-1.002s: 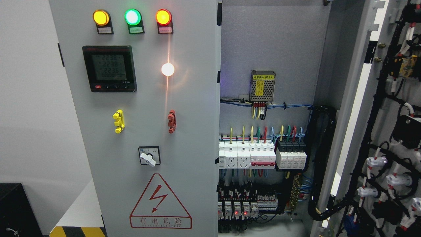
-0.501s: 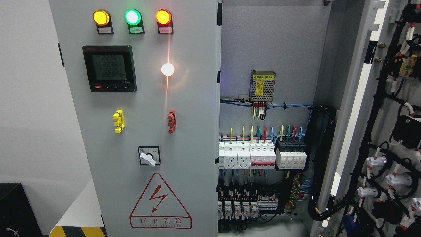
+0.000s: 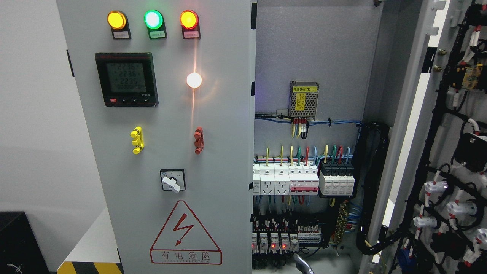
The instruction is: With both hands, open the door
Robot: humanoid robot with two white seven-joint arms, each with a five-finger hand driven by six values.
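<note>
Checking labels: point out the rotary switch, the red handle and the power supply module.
rotary switch (image 3: 172, 182), head view, white knob.
red handle (image 3: 198, 140), head view, mid-bar.
power supply module (image 3: 304, 100), head view, yellow label.

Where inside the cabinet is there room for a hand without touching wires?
The bare grey back panel is free, bordered by the left door, the side wall and the power supply below. Lower down, breakers and relays crowd it. The open right door is thick with cables.

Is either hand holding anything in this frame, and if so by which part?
Nothing is visibly held. Only a grey fingertip-like sliver shows at the bottom edge; the left door and the right door are untouched.
</note>
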